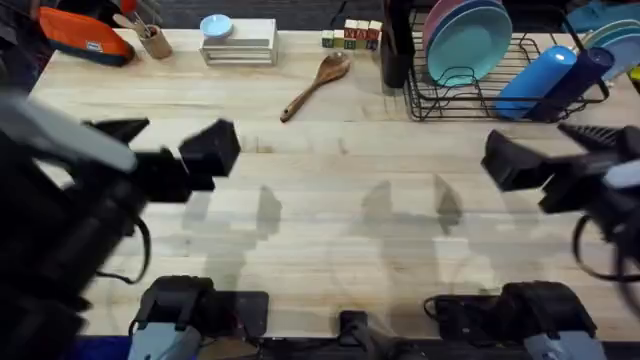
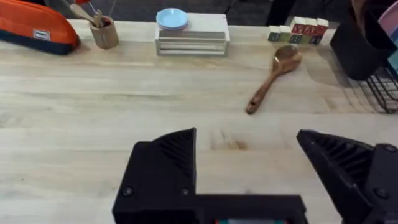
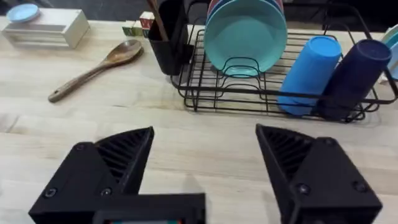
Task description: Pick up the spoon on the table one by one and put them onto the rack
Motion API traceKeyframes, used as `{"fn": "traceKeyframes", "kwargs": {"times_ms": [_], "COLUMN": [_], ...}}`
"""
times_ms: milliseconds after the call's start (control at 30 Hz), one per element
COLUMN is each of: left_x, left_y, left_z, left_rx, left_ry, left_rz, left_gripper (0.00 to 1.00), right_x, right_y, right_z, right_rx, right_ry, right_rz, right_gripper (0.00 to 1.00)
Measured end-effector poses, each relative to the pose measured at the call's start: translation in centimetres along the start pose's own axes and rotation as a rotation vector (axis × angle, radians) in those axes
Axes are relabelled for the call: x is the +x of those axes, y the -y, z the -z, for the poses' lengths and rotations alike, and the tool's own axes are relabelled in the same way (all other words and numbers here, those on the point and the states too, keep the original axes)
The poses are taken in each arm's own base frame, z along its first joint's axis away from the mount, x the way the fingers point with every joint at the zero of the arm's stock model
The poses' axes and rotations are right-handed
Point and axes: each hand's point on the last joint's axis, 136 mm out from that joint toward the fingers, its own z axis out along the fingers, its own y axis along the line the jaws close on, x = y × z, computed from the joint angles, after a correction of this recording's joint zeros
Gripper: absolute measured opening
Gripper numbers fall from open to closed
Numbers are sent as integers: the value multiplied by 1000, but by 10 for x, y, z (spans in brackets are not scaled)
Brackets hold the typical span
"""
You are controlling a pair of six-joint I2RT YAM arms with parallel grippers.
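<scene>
A brown wooden spoon (image 1: pixel 315 85) lies on the table (image 1: pixel 330 220) at the back middle, bowl toward the rack, handle pointing forward-left. The black wire rack (image 1: pixel 450 112) stands at the back right. My left gripper (image 1: pixel 170 140) hovers open at mid-left, well short of the spoon (image 2: pixel 270 81), with nothing between its fingers (image 2: pixel 177 149). My right gripper (image 1: pixel 555 148) hangs open in front of the rack (image 3: pixel 249 93), also holding nothing; the spoon (image 3: pixel 93 70) lies far off to one side of it.
The rack holds teal plates (image 1: pixel 470 40), a light blue cup (image 1: pixel 535 80), a dark blue cup (image 1: pixel 580 75) and a black utensil holder (image 1: pixel 395 45). Along the back edge: letter blocks (image 1: pixel 352 35), a white box (image 1: pixel 238 42) with a blue dish, a cup of thin utensils (image 1: pixel 152 40), an orange pouch (image 1: pixel 85 40).
</scene>
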Motion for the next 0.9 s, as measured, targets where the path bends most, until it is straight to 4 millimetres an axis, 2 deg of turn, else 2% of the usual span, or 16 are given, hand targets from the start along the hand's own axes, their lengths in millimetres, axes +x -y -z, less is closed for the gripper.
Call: {"fn": "traceKeyframes", "kwargs": {"times_ms": [233,400,433,500,700,900], "left_x": [-35,-59,-67,-63,-54,-54], "left_y": [8,11,13,13,12,12], "left_z": [-1,-4,-9,-33,-42,-42], "left_rx": [21,26,28,21,16,16], "left_ry": [-169,-274,-333,-494,-553,-555], "left_rz": [11,18,22,32,36,36], "left_gripper": [993,994,993,993,994,994], "right_x": [-53,-85,-95,-96,-87,-87], "right_y": [-1,0,0,-2,-12,-16], "right_z": [-2,-9,-14,-32,-44,-44], "right_rx": [-2,-2,-5,-39,-106,-131], "right_ry": [-90,-164,-227,-383,-437,-435], "right_rz": [-8,-10,13,59,50,47], "right_gripper": [994,995,994,994,995,994]}}
